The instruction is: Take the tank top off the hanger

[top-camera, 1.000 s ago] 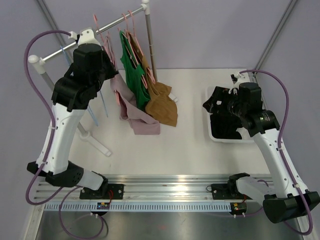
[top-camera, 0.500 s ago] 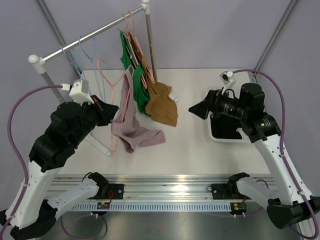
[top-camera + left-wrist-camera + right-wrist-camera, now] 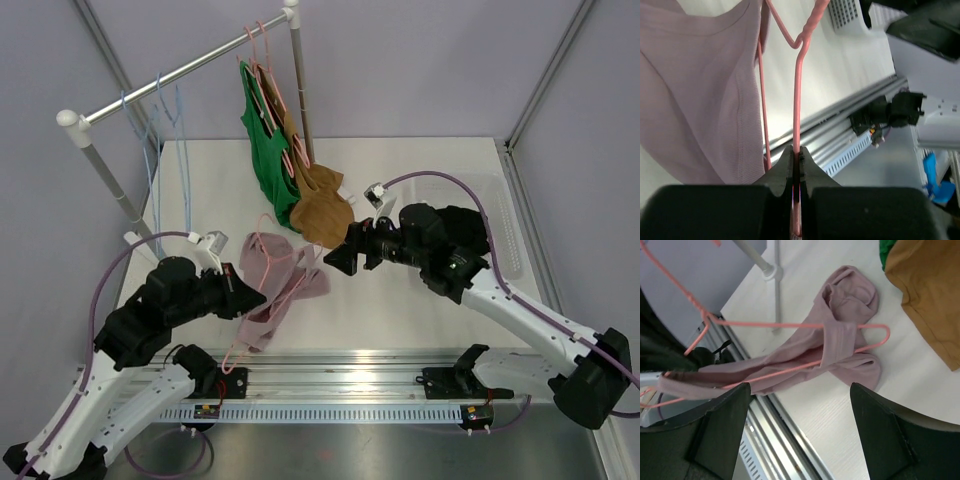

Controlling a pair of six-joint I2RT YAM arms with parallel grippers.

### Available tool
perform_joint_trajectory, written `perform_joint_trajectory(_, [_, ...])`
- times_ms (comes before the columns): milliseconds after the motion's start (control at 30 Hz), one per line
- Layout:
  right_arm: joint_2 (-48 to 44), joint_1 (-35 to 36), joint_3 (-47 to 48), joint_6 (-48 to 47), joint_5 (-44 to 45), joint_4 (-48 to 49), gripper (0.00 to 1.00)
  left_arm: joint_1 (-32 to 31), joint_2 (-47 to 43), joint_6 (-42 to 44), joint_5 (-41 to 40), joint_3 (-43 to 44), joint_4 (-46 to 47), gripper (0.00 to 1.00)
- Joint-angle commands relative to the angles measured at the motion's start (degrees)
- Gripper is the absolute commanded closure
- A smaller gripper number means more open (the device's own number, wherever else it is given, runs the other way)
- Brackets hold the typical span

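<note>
We see the dusty-pink ribbed tank top stretched slantwise over the white desk. Its long axis runs from the brown hanging top down-left, and it is threaded on the pink wire hanger. The low left claw is clamped on one of the hanger's shoulder arms. The right claw reaches leftward with its jaws apart, just below the brown top.

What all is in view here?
pink wire hanger: one, pink, in left gripper
mauve ribbed tank top: one, mauve, on that hanger, touching table
green tank top: one, green, hanging on rack
brown tank top: one, brown, hanging beside it
blue wire hangers: about two, blue, bare on rack
metal clothes rack: one, silver, far left
white plastic bin: one, white, right side
left gripper: one, black, shut on hanger
right gripper: one, black, open near mauve top
</note>
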Motion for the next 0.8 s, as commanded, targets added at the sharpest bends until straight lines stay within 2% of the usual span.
perform_joint_trajectory(0, [1.96, 0.74, -3.28, 0.64, 8.01, 12.48, 0.12, -0.24, -4.87, -2.42, 12.69, -4.06, 7.05, 1.00])
perform_joint_trajectory(233, [9.08, 2.14, -5.13, 0.73, 2.83, 19.08, 0.16, -0.24, -8.14, -7.26, 15.61, -10.66, 14.00, 1.00])
perform_joint_trajectory(433, [12.17, 3.37, -5.49, -0.07, 4.50, 19.35, 0.21, -0.24, -9.46, -9.82, 14.74, -10.76, 16.99, 1.00])
perform_joint_trajectory(733, [12.08, 3.64, -8.91, -0.42, 7.14, 21.28, 0.21, -0.24, -9.55, -11.22, 13.24, -10.67, 17.61, 1.00])
perform_joint_trajectory(767, [12.34, 3.64, -9.00, -0.51, 7.31, 21.37, 0.24, -0.24, -9.63, -11.22, 12.89, -10.41, 17.52, 1.00])
